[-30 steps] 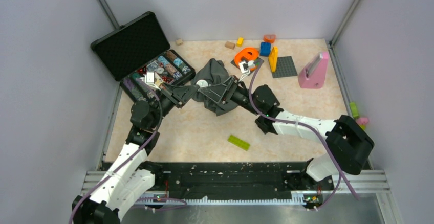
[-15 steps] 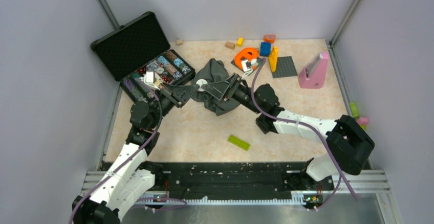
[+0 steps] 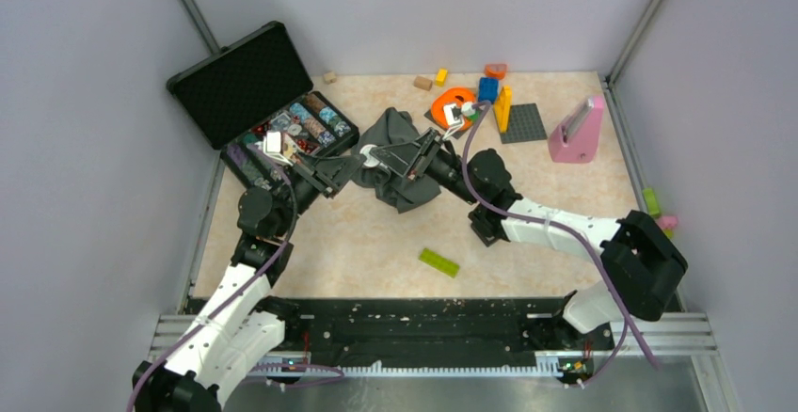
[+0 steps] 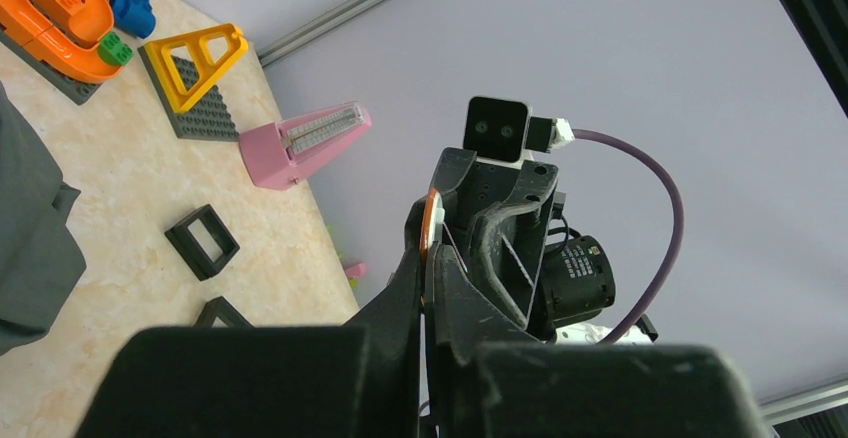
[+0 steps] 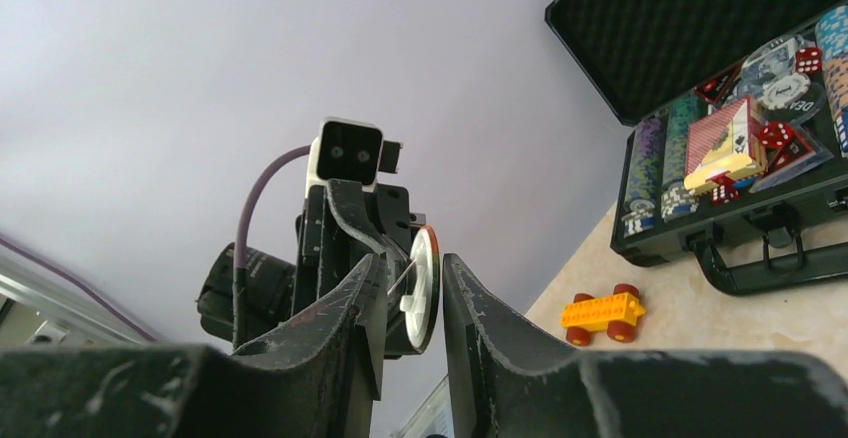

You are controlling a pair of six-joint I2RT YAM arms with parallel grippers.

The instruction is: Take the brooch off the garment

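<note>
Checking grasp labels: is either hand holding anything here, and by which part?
The left hand pinches the brooch across its flat faces; the right hand has its fingers apart around it, apparently not gripping.

The white-and-black left arm and matching right arm both reach forward and inward, meeting tip to tip, the black two-finger left gripper pinched together and the black right gripper narrowly parted.
</note>
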